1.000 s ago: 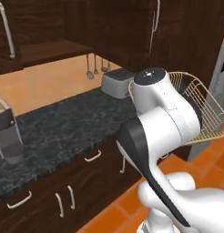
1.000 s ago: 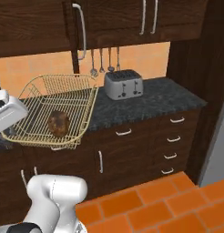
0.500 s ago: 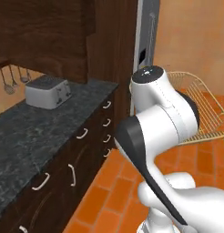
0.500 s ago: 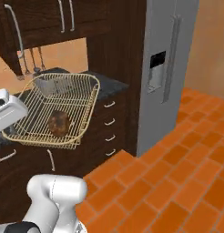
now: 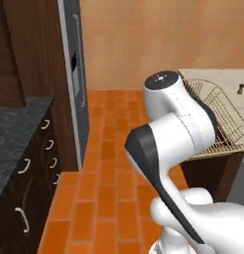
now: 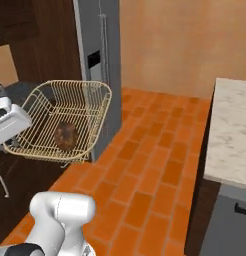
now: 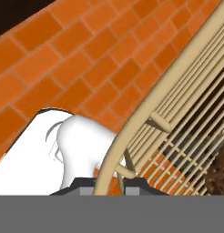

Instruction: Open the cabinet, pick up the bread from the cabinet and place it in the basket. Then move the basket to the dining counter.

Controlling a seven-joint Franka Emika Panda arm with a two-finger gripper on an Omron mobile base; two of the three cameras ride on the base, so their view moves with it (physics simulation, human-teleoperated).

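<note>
Carrying step, by the look of it: basket (image 6: 65, 122) held aloft over the orange brick floor (image 6: 150, 165), jaws clamped on its rim at the near-left edge, the rim bar running between the two dark tips in the hand view, with the bread (image 6: 66, 135) lying on the mesh inside. Best kept level and moved smoothly, since a one-sided rim hold would likely let the load sag or swing and roll the bread toward the low side. Dining counter (image 6: 230, 135) waiting to the right, its pale worktop near; worth arriving high enough to clear its edge, then lowering flat well onto the top before letting go.
</note>
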